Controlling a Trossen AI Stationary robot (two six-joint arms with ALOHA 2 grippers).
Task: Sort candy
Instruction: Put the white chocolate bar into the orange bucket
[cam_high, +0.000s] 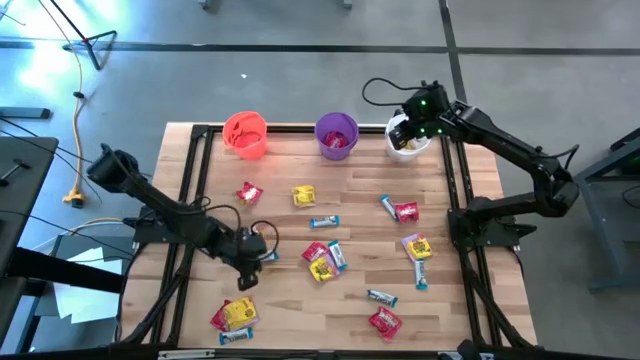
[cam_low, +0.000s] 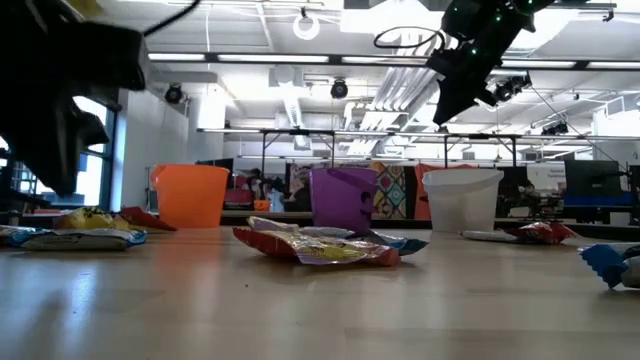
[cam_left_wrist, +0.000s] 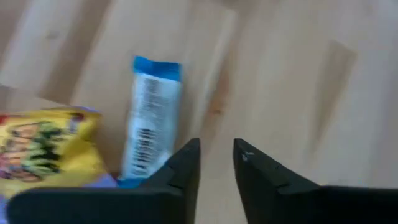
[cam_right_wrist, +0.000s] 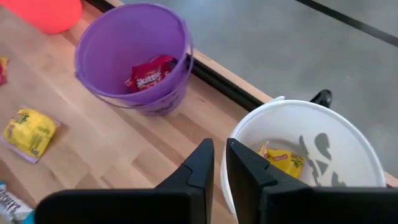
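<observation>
Candy lies scattered on the wooden table (cam_high: 360, 250): red packets (cam_high: 250, 193), yellow packets (cam_high: 303, 196) and blue-and-white bars (cam_high: 324, 222). My left gripper (cam_left_wrist: 216, 152) hovers open over bare wood near the table's front left (cam_high: 245, 278), beside a blue-and-white bar (cam_left_wrist: 152, 118) and a yellow packet (cam_left_wrist: 43, 149). My right gripper (cam_right_wrist: 219, 152) is shut and empty above the near rim of the white cup (cam_right_wrist: 311, 112), at the far edge (cam_high: 405, 128). A yellow packet (cam_right_wrist: 283, 158) lies in that cup. A red packet (cam_right_wrist: 152, 73) lies in the purple cup (cam_right_wrist: 130, 56).
Three cups stand in a row along the far edge: orange-red (cam_high: 245, 133), purple (cam_high: 337, 135), white (cam_high: 408, 142). Black frame rails (cam_high: 190, 200) run along the table's left and right sides. A pile of packets (cam_low: 320, 245) lies mid-table in the low view.
</observation>
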